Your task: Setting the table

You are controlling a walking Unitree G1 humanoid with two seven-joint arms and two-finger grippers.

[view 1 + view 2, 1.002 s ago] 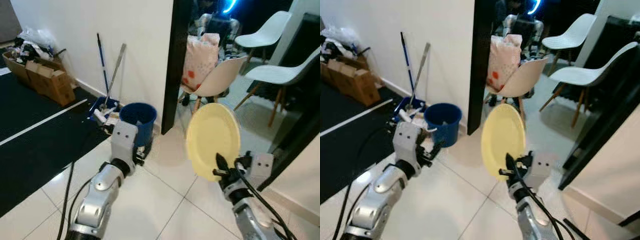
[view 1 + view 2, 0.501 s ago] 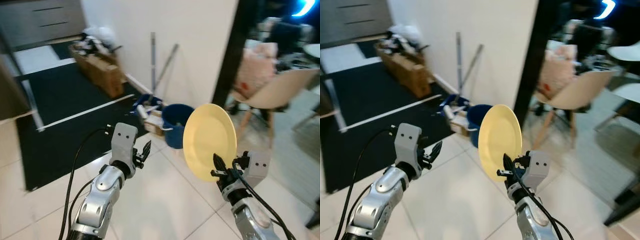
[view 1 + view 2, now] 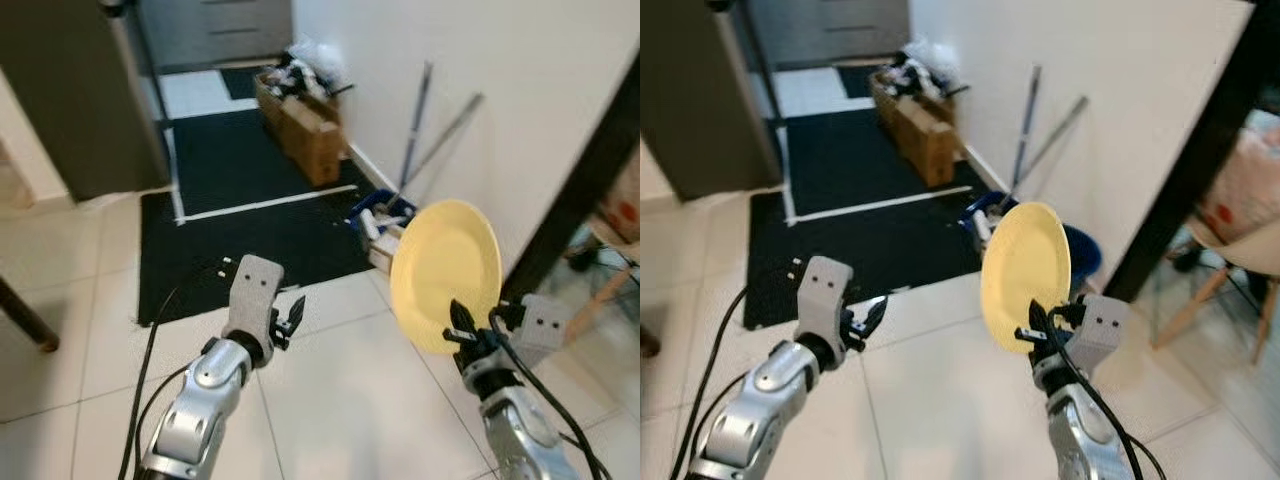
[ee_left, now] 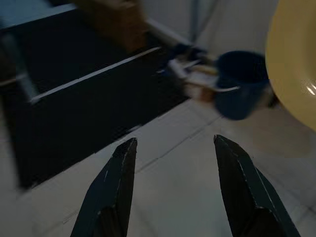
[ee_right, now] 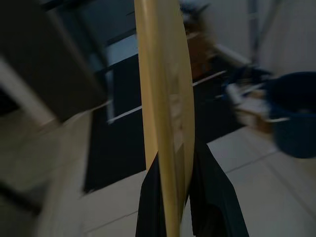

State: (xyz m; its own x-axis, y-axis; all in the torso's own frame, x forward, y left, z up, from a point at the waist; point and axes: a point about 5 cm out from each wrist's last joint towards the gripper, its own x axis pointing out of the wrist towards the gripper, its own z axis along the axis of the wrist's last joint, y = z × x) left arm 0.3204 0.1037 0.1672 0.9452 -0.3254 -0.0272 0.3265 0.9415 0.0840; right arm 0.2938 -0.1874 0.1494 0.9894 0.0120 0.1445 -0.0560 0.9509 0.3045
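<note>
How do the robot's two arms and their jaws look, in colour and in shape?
Both arms are silver metal with rounded, jointed segments. The left arm ends in a light grey boxy wrist block with two small dark dots, and a black cable runs along it. The right arm has a similar grey block and black cables. The left gripper and right gripper each have long, black, tapering jaws.

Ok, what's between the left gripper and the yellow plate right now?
Just bare white floor tile: the left eye view shows the open left gripper and the yellow plate apart, with nothing between.
</note>
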